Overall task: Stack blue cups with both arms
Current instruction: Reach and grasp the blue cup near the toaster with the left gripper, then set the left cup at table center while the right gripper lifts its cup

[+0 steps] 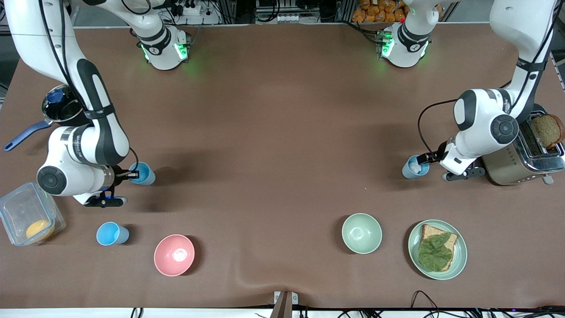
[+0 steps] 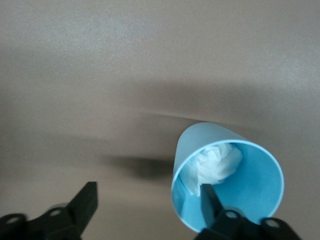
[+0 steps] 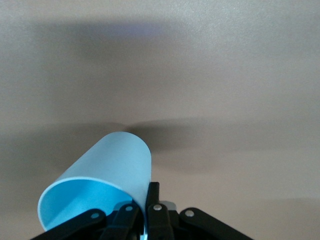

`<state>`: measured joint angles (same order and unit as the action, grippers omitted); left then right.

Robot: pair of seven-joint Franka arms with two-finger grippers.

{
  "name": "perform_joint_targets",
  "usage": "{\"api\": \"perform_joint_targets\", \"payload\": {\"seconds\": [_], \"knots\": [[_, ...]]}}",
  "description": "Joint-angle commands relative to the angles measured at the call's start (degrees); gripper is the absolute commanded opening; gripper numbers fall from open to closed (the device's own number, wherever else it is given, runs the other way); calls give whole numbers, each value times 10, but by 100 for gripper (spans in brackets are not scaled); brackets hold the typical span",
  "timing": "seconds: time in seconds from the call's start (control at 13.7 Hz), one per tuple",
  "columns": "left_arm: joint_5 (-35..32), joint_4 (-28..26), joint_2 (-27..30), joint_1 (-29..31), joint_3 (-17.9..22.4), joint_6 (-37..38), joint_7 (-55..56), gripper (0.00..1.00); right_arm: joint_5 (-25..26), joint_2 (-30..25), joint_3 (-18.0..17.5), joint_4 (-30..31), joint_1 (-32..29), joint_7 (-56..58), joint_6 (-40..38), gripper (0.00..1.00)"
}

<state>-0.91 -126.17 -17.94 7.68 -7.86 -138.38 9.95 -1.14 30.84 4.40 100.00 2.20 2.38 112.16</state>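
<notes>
My right gripper [image 1: 129, 175] is shut on the rim wall of a bright sky-blue cup [image 1: 144, 173], one finger inside and one outside; the right wrist view shows the grip [image 3: 145, 210] on the cup [image 3: 107, 170]. A paler blue cup [image 1: 414, 168] with white crumpled paper inside stands at the left arm's end of the table. My left gripper [image 1: 426, 158] is open at its rim; in the left wrist view [image 2: 147, 200] one finger is inside the cup [image 2: 250, 185] and the other stands well outside. A second sky-blue cup [image 1: 112, 233] stands nearer the front camera.
A pink bowl [image 1: 174, 255], a pale green bowl [image 1: 362, 233] and a green plate [image 1: 459, 260] with bread and a leaf sit near the front edge. A toaster [image 1: 507, 170] stands beside the left arm. A pot [image 1: 62, 106] and a clear plastic box [image 1: 17, 207] flank the right arm.
</notes>
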Motion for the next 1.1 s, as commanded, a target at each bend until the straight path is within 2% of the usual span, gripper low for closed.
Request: {"api": "perform_joint_targets", "payload": {"seconds": [0.0, 0.07, 0.29, 0.51, 0.8, 1.02], "knots": [[1, 4, -15, 2, -3, -13, -14, 17, -2, -17, -6, 7, -8, 1, -9, 0], [1, 6, -16, -1, -3, -13, -14, 0, -2, -17, -6, 7, -8, 1, -9, 0], [0, 8, -15, -7, -7, -13, -10, 0, -3, -17, -6, 8, -8, 1, -8, 0], [8, 11, -9, -9, -49, -12, 11, 0, -3, -17, -6, 8, -8, 1, -8, 0], [8, 49, -16, -27, -162, -6, 217, 0, -14, -21, -6, 8, -7, -4, -11, 0], [7, 97, -57, -134, -166, -6, 392, 0, -45, -23, -6, 8, -7, -10, -17, 0]]}}
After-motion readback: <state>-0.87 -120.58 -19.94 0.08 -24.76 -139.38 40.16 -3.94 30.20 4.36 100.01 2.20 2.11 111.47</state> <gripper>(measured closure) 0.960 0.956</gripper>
